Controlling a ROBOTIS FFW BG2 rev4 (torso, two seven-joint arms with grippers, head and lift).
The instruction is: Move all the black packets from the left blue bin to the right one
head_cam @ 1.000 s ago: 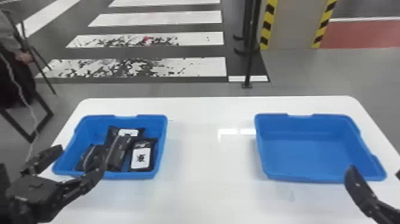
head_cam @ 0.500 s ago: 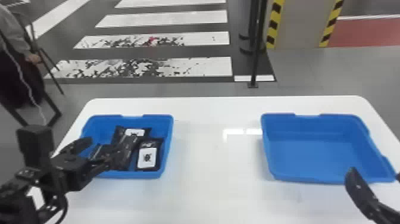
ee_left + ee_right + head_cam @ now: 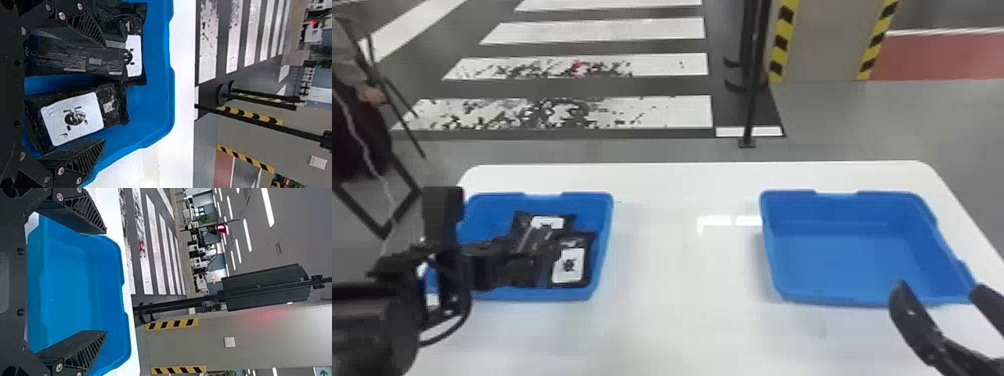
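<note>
Low over black packets [image 3: 74,117], left gripper [image 3: 532,254] reaches in, fingers parted; right gripper [image 3: 938,290] by right bin [image 3: 852,255], fingers apart.

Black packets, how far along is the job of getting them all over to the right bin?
None looks delivered yet: I see no packet in the right blue bin. Nothing looks gripped either; the left gripper is open over the left blue bin. Still to move are the black packets lying there, at least three that I can make out.
</note>
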